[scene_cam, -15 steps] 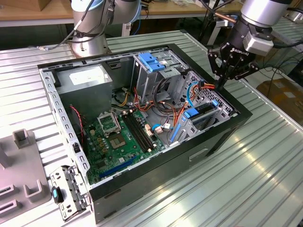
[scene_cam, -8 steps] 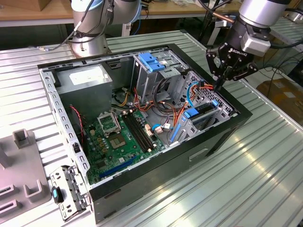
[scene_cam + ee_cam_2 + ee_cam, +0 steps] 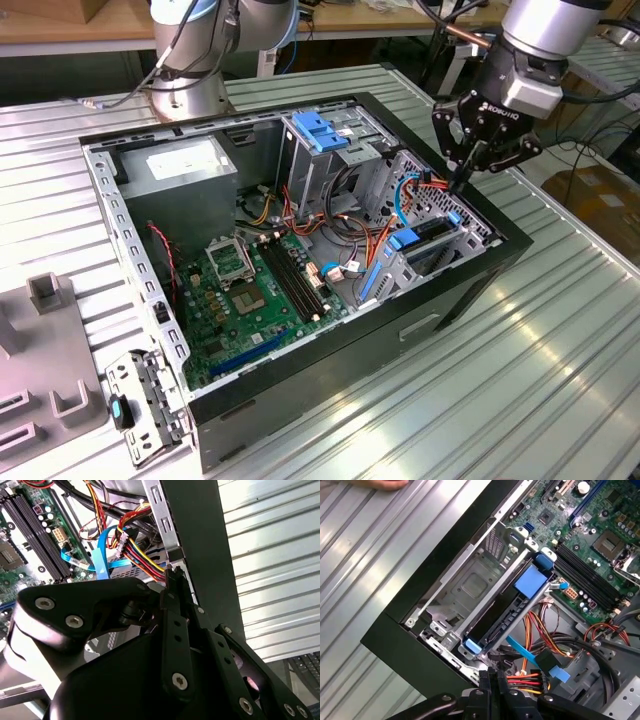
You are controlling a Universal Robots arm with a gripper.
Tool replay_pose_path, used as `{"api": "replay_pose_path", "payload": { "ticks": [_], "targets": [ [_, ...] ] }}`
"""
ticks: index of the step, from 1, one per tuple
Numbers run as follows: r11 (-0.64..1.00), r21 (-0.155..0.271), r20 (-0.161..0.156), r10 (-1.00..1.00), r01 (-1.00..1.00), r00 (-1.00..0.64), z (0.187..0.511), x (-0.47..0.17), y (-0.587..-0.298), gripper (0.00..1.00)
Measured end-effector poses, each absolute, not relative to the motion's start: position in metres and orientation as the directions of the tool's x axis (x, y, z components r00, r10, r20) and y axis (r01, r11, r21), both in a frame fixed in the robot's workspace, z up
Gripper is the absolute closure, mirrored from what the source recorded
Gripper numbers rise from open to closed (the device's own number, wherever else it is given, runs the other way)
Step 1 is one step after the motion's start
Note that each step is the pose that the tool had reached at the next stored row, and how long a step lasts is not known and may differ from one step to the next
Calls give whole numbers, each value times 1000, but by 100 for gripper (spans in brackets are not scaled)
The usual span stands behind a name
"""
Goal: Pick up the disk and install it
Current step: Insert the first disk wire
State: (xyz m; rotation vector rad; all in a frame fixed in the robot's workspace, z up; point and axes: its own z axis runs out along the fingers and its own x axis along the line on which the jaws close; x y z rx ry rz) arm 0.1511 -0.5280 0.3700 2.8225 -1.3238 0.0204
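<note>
jaws closed on a cable, above disk (image 3: 500,615) seated in case (image 3: 480,270) on ribbed metal table (image 3: 560,380).

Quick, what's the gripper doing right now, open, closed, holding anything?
Gripper: closed, holding a cable, tips at the edge of the computer case by the drive cage.
</note>
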Motion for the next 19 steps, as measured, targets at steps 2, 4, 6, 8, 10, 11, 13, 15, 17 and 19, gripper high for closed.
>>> {"api": "replay_pose_path", "payload": {
  "ticks": [2, 4, 6, 8, 10, 11, 13, 15, 17, 19],
  "targets": [
    [-624, 16, 22, -781, -781, 624, 370, 151, -528, 84],
    [-608, 16, 22, -794, -794, 608, 370, 150, -528, 84],
    [-590, 16, 22, -807, -807, 590, 370, 150, -528, 84],
    [-568, 16, 22, -823, -823, 568, 370, 150, -528, 84],
    [-539, 16, 22, -842, -842, 539, 370, 149, -528, 84],
    [-531, 16, 22, -847, -847, 531, 369, 149, -528, 84],
    [-513, 16, 22, -858, -858, 513, 369, 149, -528, 84],
    [-494, 16, 22, -869, -869, 494, 369, 149, -528, 84],
    [-473, 16, 22, -880, -881, 474, 369, 149, -528, 84],
    [-453, 16, 22, -891, -891, 453, 369, 148, -528, 84]
  ]
}}
